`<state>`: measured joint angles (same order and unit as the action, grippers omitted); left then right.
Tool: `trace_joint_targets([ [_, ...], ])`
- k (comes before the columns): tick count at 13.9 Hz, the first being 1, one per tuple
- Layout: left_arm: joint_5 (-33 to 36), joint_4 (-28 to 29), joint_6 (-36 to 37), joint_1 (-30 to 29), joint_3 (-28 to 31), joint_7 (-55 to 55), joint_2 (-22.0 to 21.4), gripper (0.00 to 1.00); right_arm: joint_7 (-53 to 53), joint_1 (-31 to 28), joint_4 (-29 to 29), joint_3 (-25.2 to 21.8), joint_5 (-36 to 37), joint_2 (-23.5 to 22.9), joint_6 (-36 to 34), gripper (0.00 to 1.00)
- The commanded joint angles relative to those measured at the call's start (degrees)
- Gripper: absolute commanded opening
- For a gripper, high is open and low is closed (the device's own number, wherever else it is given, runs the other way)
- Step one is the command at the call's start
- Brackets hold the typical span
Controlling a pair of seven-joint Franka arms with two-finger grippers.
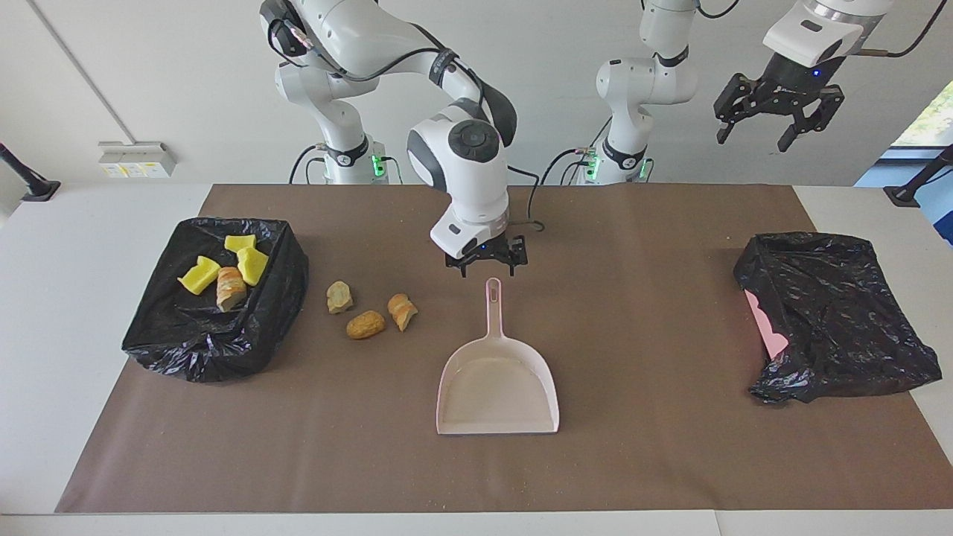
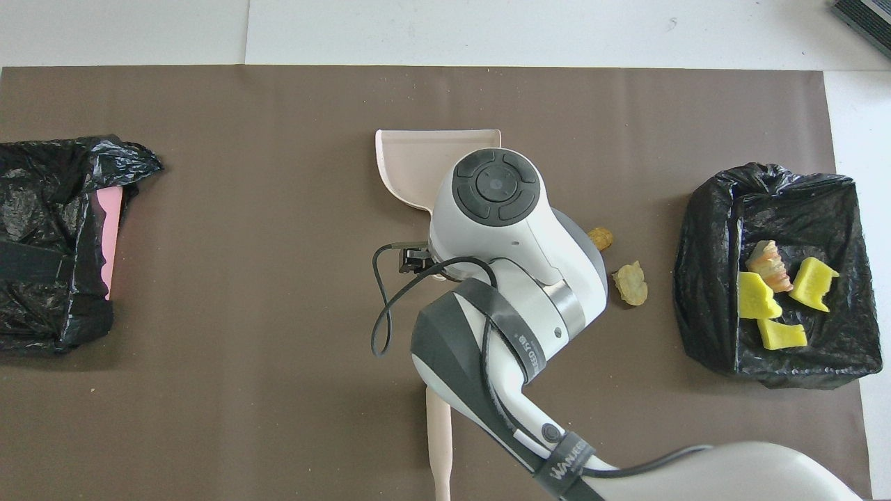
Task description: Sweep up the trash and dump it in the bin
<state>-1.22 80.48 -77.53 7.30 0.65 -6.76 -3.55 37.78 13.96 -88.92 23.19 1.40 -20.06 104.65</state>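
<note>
Overall, brown mat (image 1: 670,313) on white table (image 1: 67,313)

Seven bits of trash, placed against the black-lined bin (image 1: 279,298) at the right arm's end of the bench. Inside the bin lie three bright yellow sponge chunks (image 1: 199,275) close together, with one tan bread lump (image 1: 231,288) touching them, resting on the liner. Just beside the bin, toward the left arm's end, three more tan-brown lumps sit on the brown mat: a pale jagged one (image 1: 339,296) closest to the bin, a rounded golden one (image 1: 365,324) next, a ridged crusty one (image 1: 402,311) farthest from it.
</note>
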Motion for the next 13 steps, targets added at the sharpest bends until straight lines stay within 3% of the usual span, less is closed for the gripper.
trace_joint_targets([
  [1,0.43,2.48,-4.89,2.36,0.41,0.43,0.64,1.0,-2.45,-0.78,-8.0,0.37,-5.33,9.57,-4.01,1.0],
  [4,0.78,4.32,-10.16,7.53,0.41,4.64,3.63,1.0,-2.01,1.15,-19.05,0.37,-10.96,17.75,-2.71,1.0],
  [8,1.13,5.91,-18.95,15.97,0.41,15.53,10.04,1.0,-1.74,5.28,-39.71,0.37,-21.77,31.55,6.96,1.0],
  [13,3.92,6.8,-28.96,25.55,0.5,27.47,20.49,1.0,1.41,13.45,-50.54,0.37,-25.47,32.02,17.14,1.0],
])
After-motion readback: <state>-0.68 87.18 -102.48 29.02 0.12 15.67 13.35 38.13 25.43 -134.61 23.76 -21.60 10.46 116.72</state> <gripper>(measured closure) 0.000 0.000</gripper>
